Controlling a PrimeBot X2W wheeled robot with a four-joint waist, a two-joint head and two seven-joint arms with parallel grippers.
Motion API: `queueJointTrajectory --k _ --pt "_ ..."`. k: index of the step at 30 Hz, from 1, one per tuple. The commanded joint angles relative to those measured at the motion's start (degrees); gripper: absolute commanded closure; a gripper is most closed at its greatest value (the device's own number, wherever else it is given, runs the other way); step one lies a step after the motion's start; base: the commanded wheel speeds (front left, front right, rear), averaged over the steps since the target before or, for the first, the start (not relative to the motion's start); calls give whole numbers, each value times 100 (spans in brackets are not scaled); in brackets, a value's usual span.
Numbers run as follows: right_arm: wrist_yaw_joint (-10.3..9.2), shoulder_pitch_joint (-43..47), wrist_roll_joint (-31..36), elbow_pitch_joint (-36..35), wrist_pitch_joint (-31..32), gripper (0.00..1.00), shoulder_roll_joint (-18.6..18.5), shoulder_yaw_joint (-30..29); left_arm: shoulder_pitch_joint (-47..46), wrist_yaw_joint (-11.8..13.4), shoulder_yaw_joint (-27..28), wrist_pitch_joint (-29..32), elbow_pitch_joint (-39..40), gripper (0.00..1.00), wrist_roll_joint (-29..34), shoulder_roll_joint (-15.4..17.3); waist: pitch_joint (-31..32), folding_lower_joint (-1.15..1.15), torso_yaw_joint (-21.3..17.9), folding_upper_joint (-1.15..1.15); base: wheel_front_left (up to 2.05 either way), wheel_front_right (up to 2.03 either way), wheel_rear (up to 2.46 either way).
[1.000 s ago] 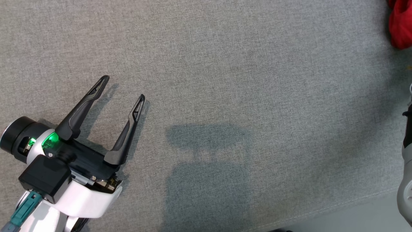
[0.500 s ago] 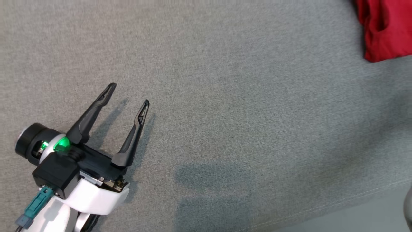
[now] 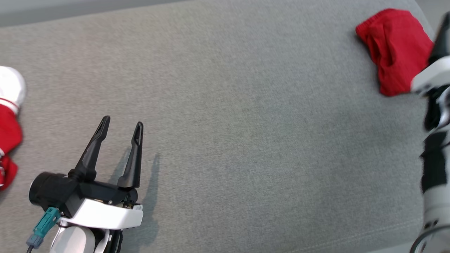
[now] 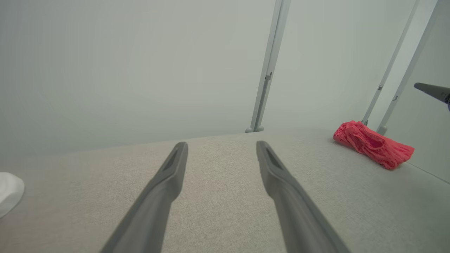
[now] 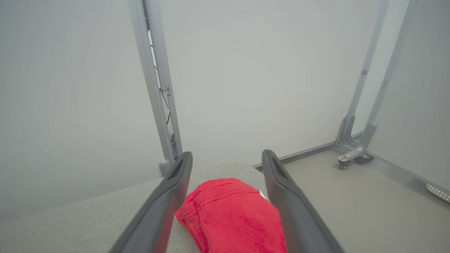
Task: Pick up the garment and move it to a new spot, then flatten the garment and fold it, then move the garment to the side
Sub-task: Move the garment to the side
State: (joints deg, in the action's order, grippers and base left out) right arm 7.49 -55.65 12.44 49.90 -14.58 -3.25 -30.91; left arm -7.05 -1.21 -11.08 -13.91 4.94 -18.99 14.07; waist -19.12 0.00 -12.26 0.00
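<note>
Between the two fingers of the right gripper (image 5: 227, 154), as its wrist camera sees it, lies the garment (image 5: 232, 218): one red piece, folded into a compact bundle near the far right corner of the grey padded surface (image 5: 88, 218).

Count:
- grippers: 2, each with 2 dark fingers
- red garment: 1
- red-and-white cloth (image 3: 8, 123): 1, cut off by the picture edge, well out to the left of the left gripper (image 3: 122, 122)
- frame posts (image 4: 267, 70): 3 uprights beyond the surface in the left wrist view

Right gripper: fingers spread wide, nothing clamped. They run along either side of the bundle; whether they touch the cloth I cannot tell. In the head view the right forearm (image 3: 434, 168) stands along the right edge, its pale wrist end overlapping the near right corner of the garment (image 3: 393, 52).

Left gripper: fingers apart, nothing between them but bare surface. It hangs low over the padding and points away from the robot, tilted slightly to its right. From this gripper (image 4: 221, 144) the garment (image 4: 372, 149) is far ahead and to the right, well apart. A white part of the other cloth (image 4: 8, 196) sits off to its left. One dark fingertip (image 4: 430, 91) of the other arm shows above the garment at the right edge.
</note>
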Motion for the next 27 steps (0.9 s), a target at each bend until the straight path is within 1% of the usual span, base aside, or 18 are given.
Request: queueJointTrajectory --k 1,5,7,8,10,14,18,22,27 --pt "0 184 -238 -189 -40 0 34 276 -27 61 239 -54 95 0 -73 45 261 0 235 0 0 0 0" --pt "0 1108 -1154 -753 -40 0 35 1501 134 180 434 -95 -121 0 -192 -215 646 0 535 0 0 0 0" --pt "0 1518 -1354 -999 -40 0 36 1903 248 218 543 -102 -218 0 -265 -346 834 0 689 0 0 0 0" --pt "0 1876 -1435 -1281 -41 0 36 2214 356 243 668 -105 -264 0 -300 -461 1005 0 836 0 0 0 0" --pt "0 2192 -1558 -1572 -41 0 36 2491 479 253 795 -106 -269 0 -266 -547 1155 0 970 0 0 0 0" --pt "0 2813 -1914 -2192 -41 0 36 2933 719 252 1063 -107 -204 0 -177 -731 1432 0 1189 0 0 0 0" --pt "0 3364 -2033 -2858 -41 0 36 3300 896 158 1279 -107 -38 0 12 -843 1675 0 1336 0 0 0 0" --pt "0 3863 -2110 -3512 -41 0 36 3454 1044 99 1503 -108 152 0 302 -943 1889 0 1447 0 0 0 0" --pt "0 4571 -2360 -4138 -41 0 36 3658 1329 -128 1617 -108 284 0 537 -1056 2099 0 1497 0 0 0 0"
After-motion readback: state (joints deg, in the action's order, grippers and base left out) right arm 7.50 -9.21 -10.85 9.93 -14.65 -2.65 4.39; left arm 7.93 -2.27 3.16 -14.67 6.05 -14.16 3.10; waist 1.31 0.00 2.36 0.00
